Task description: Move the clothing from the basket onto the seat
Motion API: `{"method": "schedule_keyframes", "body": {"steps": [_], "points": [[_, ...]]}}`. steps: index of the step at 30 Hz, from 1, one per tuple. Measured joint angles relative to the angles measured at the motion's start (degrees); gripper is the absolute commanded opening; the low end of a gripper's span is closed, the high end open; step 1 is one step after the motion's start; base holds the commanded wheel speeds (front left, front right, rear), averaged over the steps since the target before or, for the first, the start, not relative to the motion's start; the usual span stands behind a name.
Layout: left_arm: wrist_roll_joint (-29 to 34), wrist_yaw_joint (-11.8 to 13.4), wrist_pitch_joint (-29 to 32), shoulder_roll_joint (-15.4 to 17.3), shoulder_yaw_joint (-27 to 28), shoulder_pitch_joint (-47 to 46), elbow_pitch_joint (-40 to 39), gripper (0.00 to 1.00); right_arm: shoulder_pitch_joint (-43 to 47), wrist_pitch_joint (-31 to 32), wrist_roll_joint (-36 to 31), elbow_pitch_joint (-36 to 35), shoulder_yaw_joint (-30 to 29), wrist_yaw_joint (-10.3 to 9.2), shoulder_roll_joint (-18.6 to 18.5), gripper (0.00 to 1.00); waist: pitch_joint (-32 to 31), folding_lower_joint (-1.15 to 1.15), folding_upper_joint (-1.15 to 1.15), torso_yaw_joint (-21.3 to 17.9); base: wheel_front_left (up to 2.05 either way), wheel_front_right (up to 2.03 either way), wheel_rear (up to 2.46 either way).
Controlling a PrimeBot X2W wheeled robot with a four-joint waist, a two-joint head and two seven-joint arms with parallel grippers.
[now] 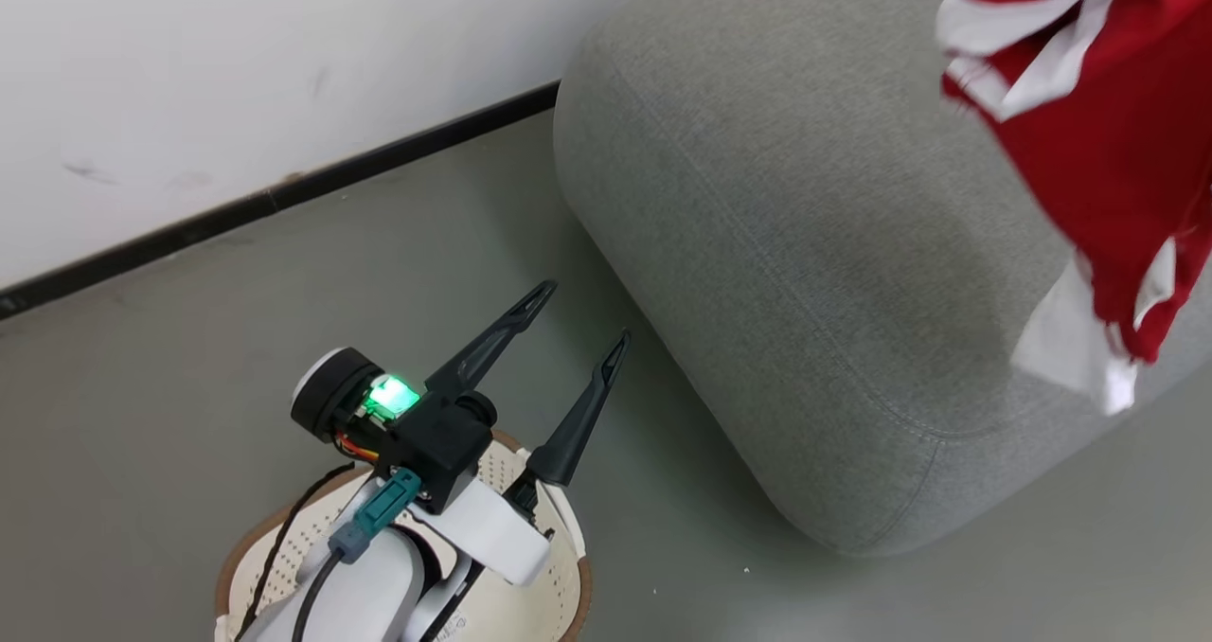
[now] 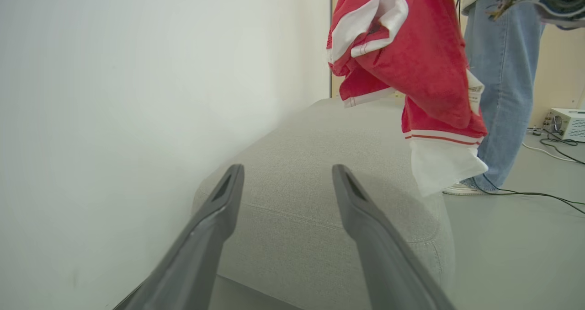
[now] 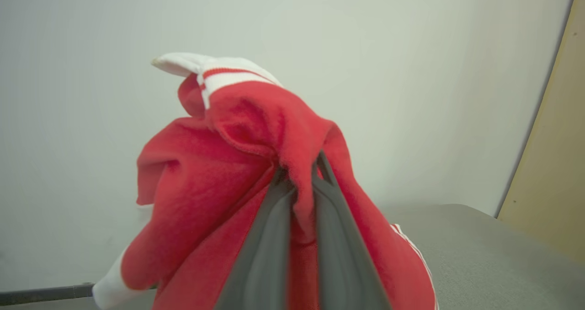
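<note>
Head view: seat [image 1: 805, 244] seemingly against white wall [image 1: 237, 55].

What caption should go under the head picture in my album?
A red-and-white garment hangs over the grey seat; the open left pincer hovers near the seat.

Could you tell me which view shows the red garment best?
The left wrist view: the red garment hangs nearly whole above the seat. The head view crops it; the right wrist view shows it bunched around the right gripper.
</note>
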Motion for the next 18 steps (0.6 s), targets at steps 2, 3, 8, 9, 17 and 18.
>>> {"method": "schedule_keyframes", "body": {"steps": [2, 3, 8, 9, 17, 18], "points": [[0.4, 0.1, 0.3, 0.0, -0.2, -0.3, -1.0, 1.00, -2.0, 0.2, 0.2, 1.2, -0.7, 0.00, -0.6, 0.00, 0.9, 0.00, 0.00, 0.5, 0.00, 0.00, 0.00], [0.6, 0.1, 0.5, 0.0, -0.3, -0.5, -1.4, 1.00, -2.9, 0.3, 0.2, 1.9, -1.0, 0.00, -1.1, 0.00, 1.3, 0.00, 0.00, 0.7, 0.00, 0.00, 0.00], [1.2, 0.1, 1.2, 0.1, -0.7, -1.5, -3.5, 1.00, -6.0, 0.2, 0.2, 4.2, -1.8, 0.00, -2.8, 0.00, 3.1, 0.00, 0.00, 1.8, 0.00, 0.00, 0.00], [1.4, 0.1, 1.5, 0.2, -0.8, -1.7, -4.1, 1.00, -6.6, 0.3, 0.1, 4.8, -1.9, 0.00, -3.1, 0.00, 3.5, 0.00, 0.00, 2.0, 0.00, 0.00, 0.00], [3.1, 0.1, 3.1, 1.5, -1.2, -3.6, -7.6, 1.00, -11.8, 0.1, -1.5, 8.9, -3.9, 0.00, -6.8, 0.00, 6.9, 0.00, 0.00, 4.5, 0.00, 0.00, 0.00], [3.1, 0.1, 3.1, 1.6, -1.2, -3.8, -8.0, 1.00, -12.8, 0.0, -2.0, 9.0, -4.2, 0.00, -7.5, 0.00, 7.3, 0.00, 0.00, 4.8, 0.00, 0.00, 0.00]]}}
